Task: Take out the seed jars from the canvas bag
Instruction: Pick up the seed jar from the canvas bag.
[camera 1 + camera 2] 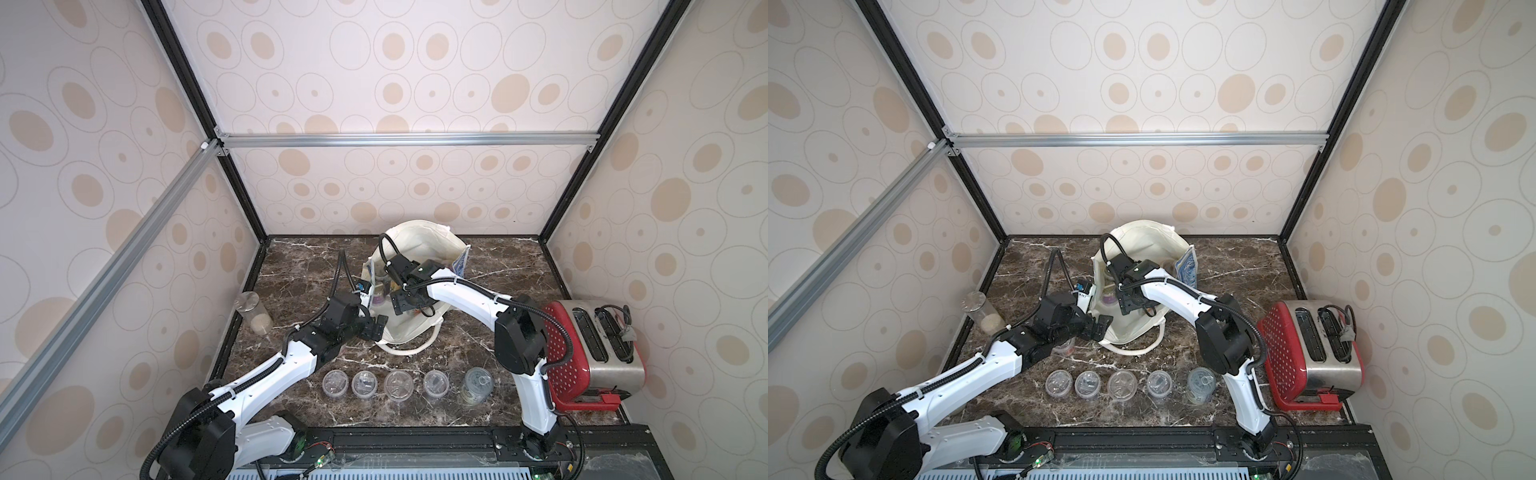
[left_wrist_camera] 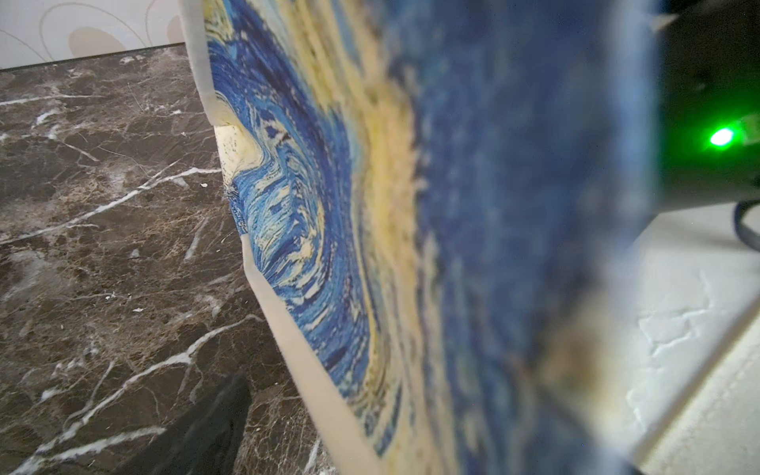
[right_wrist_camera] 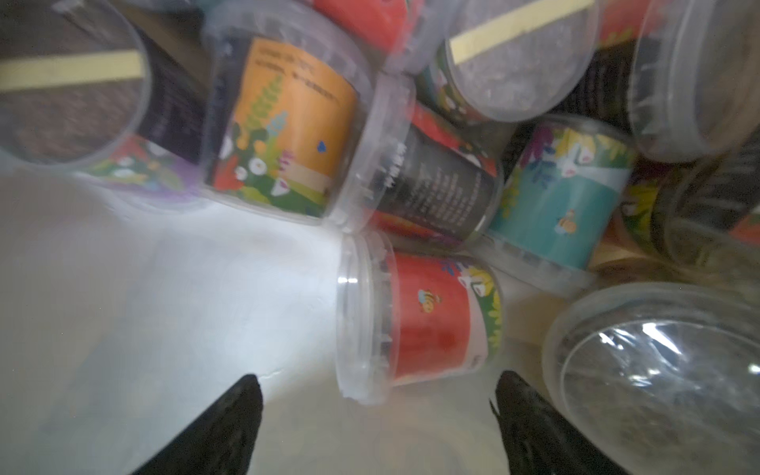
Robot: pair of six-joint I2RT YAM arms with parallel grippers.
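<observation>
Marble table (image 1: pixel 490 270); canvas bag (image 1: pixel 424 245) stands open at the back middle, white strap (image 1: pixel 409 351) trailing toward the front; the right arm goes over the rim and down into it, hiding much of the inside from above. Right gripper (image 3: pixel 378 376) is inside the bag, jaws spread, pinching nothing; a red-label jar (image 3: pixel 427 325) lies on its side just ahead of the tips, apart from both. Behind it a blurred heap of seed jars (image 3: pixel 283 123) on the bag floor; at least nine counted, labels orange, teal, purple, red, black. Left gripper (image 1: pixel 376 326) sits at the bag's near left edge, jaws wide; the blue-and-yellow print fills its wrist view; whether fabric lies between the fingers, cannot tell. Out on the table: five jars in one row (image 1: pixel 399 384) along the front, upright, not touching; the rightmost jar (image 1: pixel 478 386) is taller. One tall cylinder (image 1: pixel 253 313) with beige grains by the left wall; one toaster (image 1: pixel 611 345) at the right, with a red dotted side panel; both well apart from the bag.
</observation>
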